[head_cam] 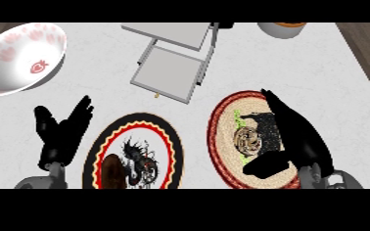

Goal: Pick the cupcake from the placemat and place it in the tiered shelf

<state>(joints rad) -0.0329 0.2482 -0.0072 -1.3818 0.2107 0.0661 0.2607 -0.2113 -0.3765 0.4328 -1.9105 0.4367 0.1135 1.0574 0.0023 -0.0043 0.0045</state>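
Note:
The cupcake, with a tan swirled top and a dark speckled side, sits on the round woven placemat, which has a red rim, at the lower right. My right hand lies over the mat's right half. Its straight fingers run along the cupcake's right side and its thumb reaches under the cupcake's near side, not closed on it. The grey tiered shelf stands at the top centre with flat pale trays. My left hand rests open at the lower left, fingers up, holding nothing.
A black plate with a red and yellow rim lies between my hands and carries a brown item. A white bowl with pink prints sits at the far left. A pale cup stands at the top right.

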